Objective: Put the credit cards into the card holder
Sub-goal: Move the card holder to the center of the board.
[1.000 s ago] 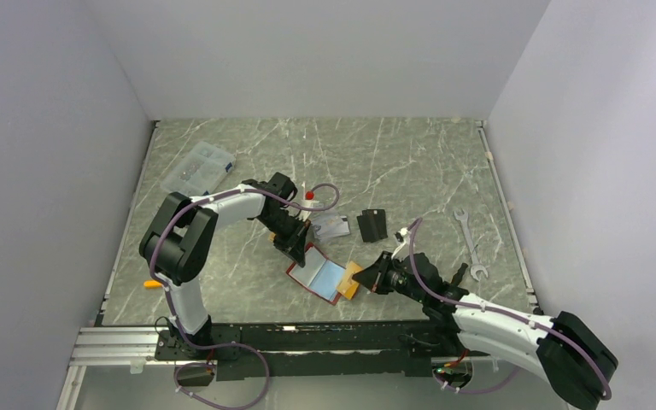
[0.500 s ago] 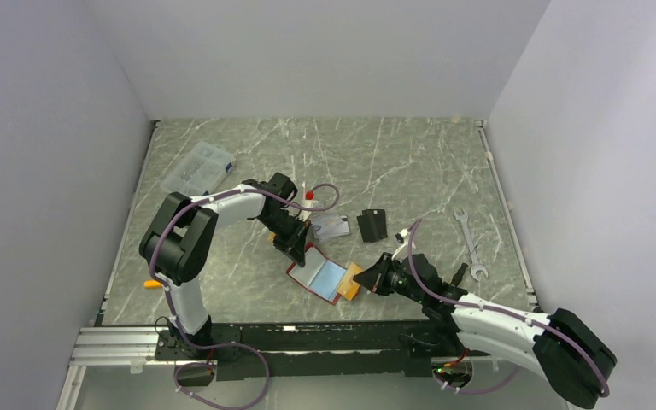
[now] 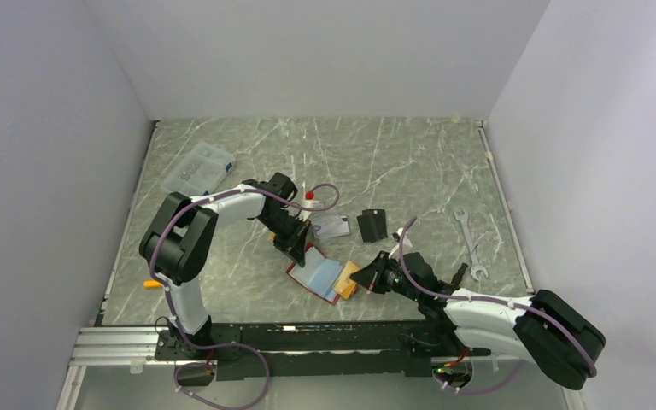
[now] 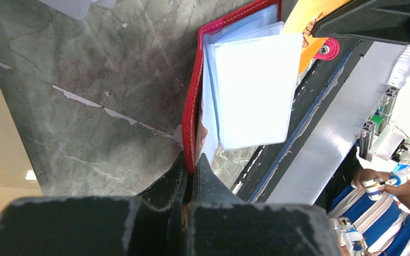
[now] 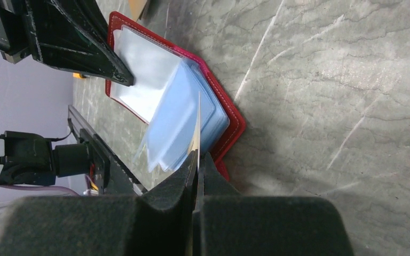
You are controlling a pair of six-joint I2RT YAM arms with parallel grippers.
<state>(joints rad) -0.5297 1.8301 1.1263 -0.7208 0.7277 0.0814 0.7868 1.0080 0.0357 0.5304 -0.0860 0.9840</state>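
Card holder (image 3: 318, 275) lies open on the worktop (image 3: 410, 162) near its 6 o'clock edge, red cover down, pale clear pockets fanned upward. Left gripper (image 4: 191, 172) has its jaws clenched on the cover's edge at the holder's 11 o'clock corner, pinning it flat. Right gripper (image 5: 198, 169) has its jaws clenched on a gold-orange credit card (image 3: 348, 279), held on edge at the holder's 3 o'clock side. Over the last second the right arm has crept toward 9 o'clock, so the card's leading edge now overlaps the pockets instead of sitting just beside them. That suggests insertion is beginning, though which pocket it enters I cannot tell. Another pale card (image 3: 331, 226) waits at 12 o'clock of the holder.
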